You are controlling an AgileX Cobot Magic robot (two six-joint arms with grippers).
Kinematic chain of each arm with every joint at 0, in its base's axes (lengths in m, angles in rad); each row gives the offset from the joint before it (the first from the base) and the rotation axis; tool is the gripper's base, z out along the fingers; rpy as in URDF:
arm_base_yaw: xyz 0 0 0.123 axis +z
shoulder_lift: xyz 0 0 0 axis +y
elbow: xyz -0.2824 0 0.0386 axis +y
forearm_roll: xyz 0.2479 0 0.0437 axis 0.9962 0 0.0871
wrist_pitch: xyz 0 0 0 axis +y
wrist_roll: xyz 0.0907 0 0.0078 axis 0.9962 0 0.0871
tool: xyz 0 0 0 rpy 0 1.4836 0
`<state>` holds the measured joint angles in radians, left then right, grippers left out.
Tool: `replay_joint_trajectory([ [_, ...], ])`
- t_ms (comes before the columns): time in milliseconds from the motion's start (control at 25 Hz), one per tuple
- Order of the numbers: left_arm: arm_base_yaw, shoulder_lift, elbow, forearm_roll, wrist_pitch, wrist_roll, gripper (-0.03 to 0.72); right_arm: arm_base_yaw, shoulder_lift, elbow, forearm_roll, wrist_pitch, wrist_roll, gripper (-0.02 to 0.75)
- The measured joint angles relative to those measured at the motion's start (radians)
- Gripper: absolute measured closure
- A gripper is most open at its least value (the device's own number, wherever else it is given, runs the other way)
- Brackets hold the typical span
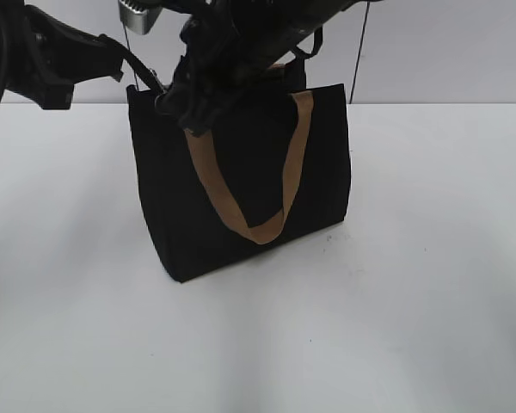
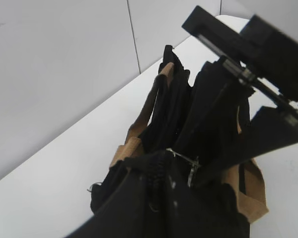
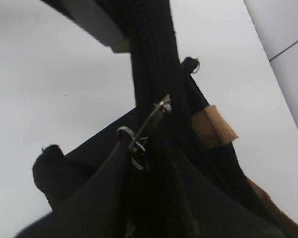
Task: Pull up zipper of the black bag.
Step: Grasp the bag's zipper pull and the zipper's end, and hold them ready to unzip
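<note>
Right tool [image 3: 139, 153] closing down narrow at the zipper [image 3: 148, 124], with the thin ring pull not yet pinched between the dark tips at lower centre of the right wrist view. Black on black there, so hard to say how much of the ring is really between them.

Left tool [image 1: 150, 83] at the upper left of the exterior view, right against the top left corner of the black bag [image 1: 241, 172]. Shut, but impossible to tell whether empty or clamped on fabric, since no view shows its tips clearly.

Bag upright in the middle of the white tabletop [image 1: 413, 301], one tan strap [image 1: 292, 155] hanging in a loop down the near face. Slider up on the top seam towards the left end, seen low in the left wrist view at [image 2: 191, 167], with a long run of open zipper line stretching away towards the top of that frame.

For a clean pull:
- Draw straight along the zipper line, not upward or sideways.
- Anchor the bag end behind the slider so that the fabric goes taut instead of bunching.
- Move slowly, with a firm pinch on the ring.
- Watch for the bag tipping or sliding on the tabletop, and for the small pull slipping out.
</note>
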<state>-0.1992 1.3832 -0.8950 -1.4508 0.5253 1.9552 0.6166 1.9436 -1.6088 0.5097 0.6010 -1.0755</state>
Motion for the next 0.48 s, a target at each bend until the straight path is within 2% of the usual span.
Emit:
replay_joint_trajectory([
  [240,0.000,0.000,0.000,0.001,-0.002,0.000,0.666,0.000,0.000,0.000,-0.095,0.000,0.146,0.738],
  [480,0.000,0.000,0.000,0.027,-0.004,-0.010,0.666,0.000,-0.002,0.000,-0.101,0.006,0.161,0.738],
])
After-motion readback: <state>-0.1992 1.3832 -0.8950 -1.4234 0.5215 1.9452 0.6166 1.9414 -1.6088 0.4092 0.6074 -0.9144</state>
